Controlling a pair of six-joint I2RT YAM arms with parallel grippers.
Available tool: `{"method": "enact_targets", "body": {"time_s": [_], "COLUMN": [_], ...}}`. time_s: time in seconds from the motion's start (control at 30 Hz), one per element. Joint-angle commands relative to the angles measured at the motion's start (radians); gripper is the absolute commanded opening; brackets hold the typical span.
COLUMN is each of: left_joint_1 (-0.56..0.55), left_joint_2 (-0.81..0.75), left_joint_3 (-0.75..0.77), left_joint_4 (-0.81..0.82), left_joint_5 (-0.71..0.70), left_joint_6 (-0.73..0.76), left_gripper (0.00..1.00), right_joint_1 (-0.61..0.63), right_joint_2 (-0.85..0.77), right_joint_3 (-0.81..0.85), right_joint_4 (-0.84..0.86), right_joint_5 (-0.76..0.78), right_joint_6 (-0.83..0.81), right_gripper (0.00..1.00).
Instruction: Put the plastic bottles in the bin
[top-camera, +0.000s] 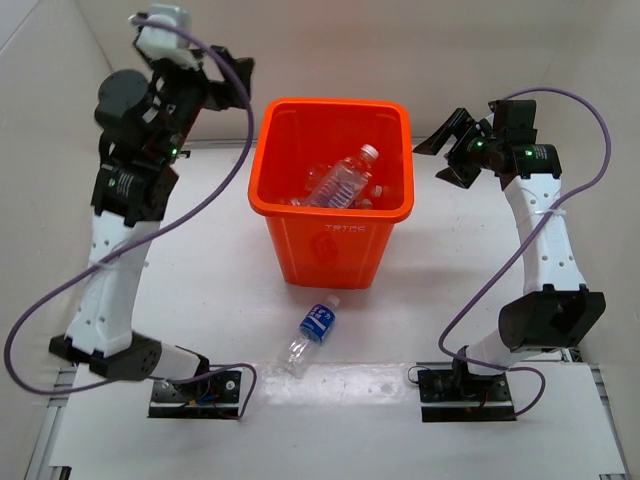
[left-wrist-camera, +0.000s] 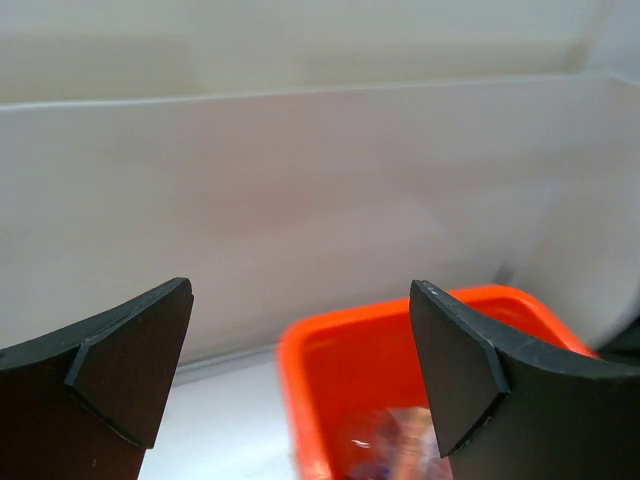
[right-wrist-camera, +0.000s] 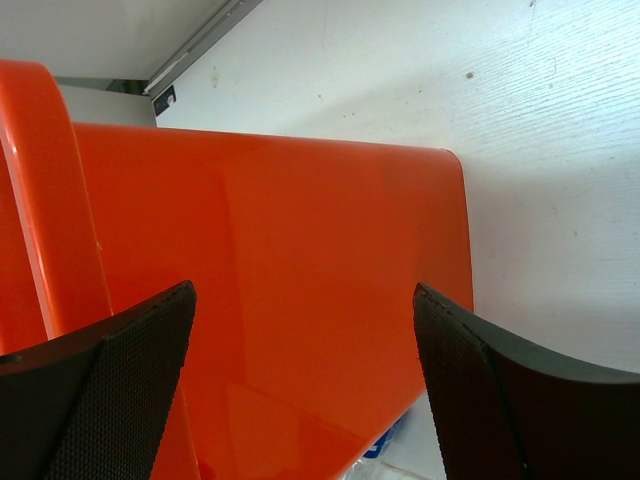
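So the orange bin (top-camera: 330, 235) sits upper middle in the top view, with clear bottles (top-camera: 308, 182) piled inside and a white-capped bottle (top-camera: 343, 178) lying tilted on top. One blue-label bottle (top-camera: 313, 332) lies on the table (top-camera: 200, 260) just below the bin, lower center. The left gripper (left-wrist-camera: 300, 288), upper left, is spread wide with nothing in it. The right gripper (right-wrist-camera: 305, 290), upper right beside the bin, is the same: wide and empty.

The tall bright orange plastic bin (top-camera: 330, 245) stands mid-counter, its square mouth open from above, though clear plastic bottles (top-camera: 341, 180) lie heaped inside it. Bare white counter (top-camera: 220, 300) lies on both sides of it. In front, a blue-labelled clear bottle (top-camera: 312, 334) lies alone, open all round. A white wall (top-camera: 330, 50) closes in just behind the bin.
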Motion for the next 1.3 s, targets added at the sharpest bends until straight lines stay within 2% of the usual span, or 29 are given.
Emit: {"method": "enact_targets", "body": {"time_s": [0.0, 0.07, 0.1, 0.13, 0.2, 0.33, 0.4, 0.43, 0.53, 0.6, 0.67, 0.77, 0.87, 0.9, 0.97, 1.1, 1.27], "left_joint_1": [0.019, 0.019, 0.021, 0.031, 0.045, 0.041, 0.021, 0.013, -0.037, -0.087, -0.144, -0.234, -0.307, -0.362, -0.389, -0.422, -0.462], "left_joint_2": [-0.112, -0.190, -0.215, -0.292, -0.377, -0.599, -0.684, -0.759, -0.843, -0.853, -0.830, -0.755, -0.677, -0.608, -0.519, -0.338, -0.227], "left_joint_3": [-0.158, -0.237, -0.352, -0.391, -0.541, -0.822, -0.943, -0.967, -1.075, -1.125, -1.183, -1.254, -1.301, -1.301, -1.279, -1.237, -1.255], "left_joint_4": [-0.030, -0.012, -0.018, -0.039, -0.084, -0.192, -0.220, -0.229, -0.248, -0.280, -0.303, -0.294, -0.178, -0.147, -0.134, -0.133, -0.070], "left_joint_5": [-0.161, -0.249, -0.333, -0.378, -0.384, -0.196, -0.145, -0.092, 0.007, 0.109, 0.174, 0.197, 0.174, 0.153, 0.116, 0.147, 0.173], "left_joint_6": [0.126, 0.121, 0.093, 0.080, 0.002, 0.003, -0.015, -0.018, -0.020, 0.006, 0.011, -0.044, -0.101, -0.098, -0.089, -0.086, -0.098], "left_gripper": [1.00, 1.00, 1.00, 1.00, 1.00, 1.00, 1.00, 1.00, 1.00, 1.00, 1.00, 1.00, 1.00, 1.00, 1.00, 1.00, 1.00], "right_joint_1": [0.007, 0.009, 0.007, 0.009, 0.007, 0.009, 0.007, 0.009, 0.015, 0.018, 0.021, 0.030, 0.032, 0.033, 0.026, 0.006, -0.025], "right_joint_2": [-0.006, -0.001, 0.002, 0.003, 0.002, -0.001, -0.001, -0.001, -0.006, -0.003, 0.002, -0.009, -0.024, -0.027, -0.049, -0.083, -0.112], "right_joint_3": [0.025, 0.031, 0.031, 0.034, 0.032, 0.008, 0.005, 0.000, -0.006, -0.005, -0.001, -0.001, -0.006, -0.009, -0.020, -0.037, -0.034], "right_joint_4": [0.031, 0.031, 0.031, 0.029, 0.028, 0.026, 0.028, 0.028, 0.019, 0.005, -0.017, -0.050, -0.083, -0.093, -0.106, -0.141, -0.175], "right_joint_5": [-0.020, -0.022, -0.024, -0.022, -0.022, -0.020, -0.022, -0.025, -0.024, -0.022, -0.027, -0.027, -0.011, -0.011, -0.013, -0.013, -0.014], "right_joint_6": [0.014, 0.017, 0.017, 0.012, 0.010, 0.012, 0.012, 0.010, 0.010, 0.004, -0.003, -0.020, -0.039, -0.042, -0.052, -0.069, -0.100], "right_gripper": [0.90, 0.90, 0.90, 0.90, 0.90, 0.90, 0.90, 0.90, 0.90, 0.90, 0.90, 0.90, 0.90, 0.90, 0.90, 0.90, 0.90]}}
